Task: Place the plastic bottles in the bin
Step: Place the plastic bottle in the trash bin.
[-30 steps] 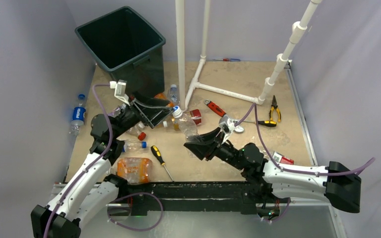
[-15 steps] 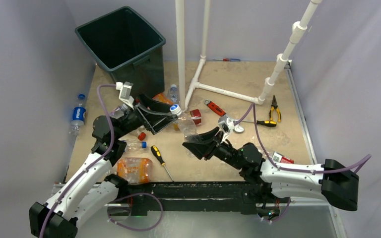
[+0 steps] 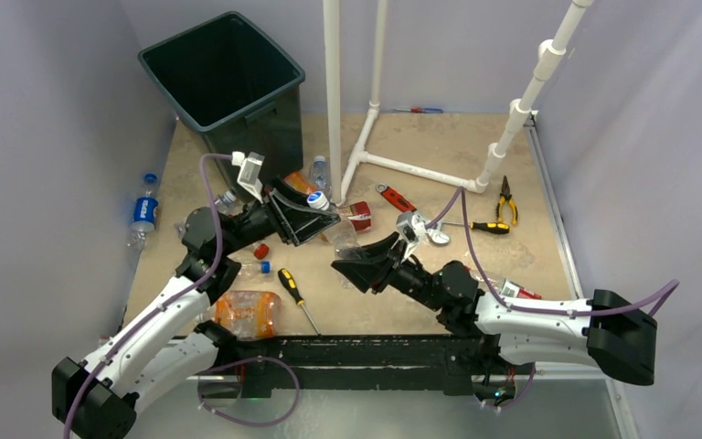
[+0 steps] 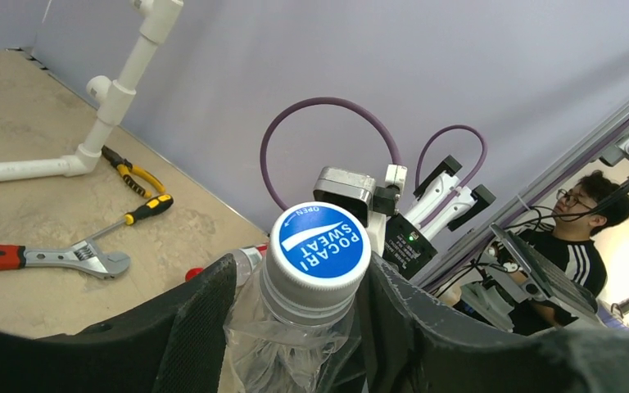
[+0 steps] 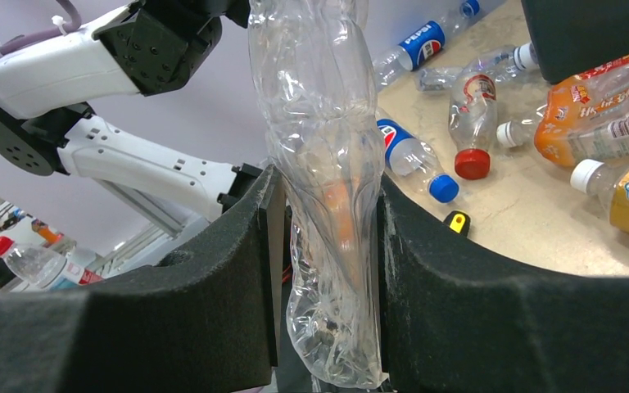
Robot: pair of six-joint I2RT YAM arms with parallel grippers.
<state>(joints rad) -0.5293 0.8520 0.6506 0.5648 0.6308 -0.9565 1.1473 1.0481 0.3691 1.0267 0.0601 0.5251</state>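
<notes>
right gripper [image 5: 328,246] has its 2 black pads squeezed on the low part of a clear crushed bottle [image 5: 321,147]; the bottle sticks up out of the pads, held up off the table [image 3: 548,247]; left gripper [image 4: 295,327] is at the other end of the same bottle; its 2 pads are still closing around the neck, just under the blue cap [image 4: 321,239]; so only the right gripper has hold of the bottle, over the middle of the table; the bin [image 3: 265,123] stands at the far left corner, near the left gripper and well apart from the right one; more bottles lie by the left arm; an orange-label bottle [image 3: 249,311] lies near the front edge; a small bottle [image 3: 254,268] with a blue cap lies just behind it; a pepsi bottle [image 3: 143,212] lies off the left edge of the table; a screwdriver [image 3: 297,297] lies just beside the orange-label bottle; a red wrench [image 3: 398,198] and pliers [image 3: 506,197] lie farther right.
</notes>
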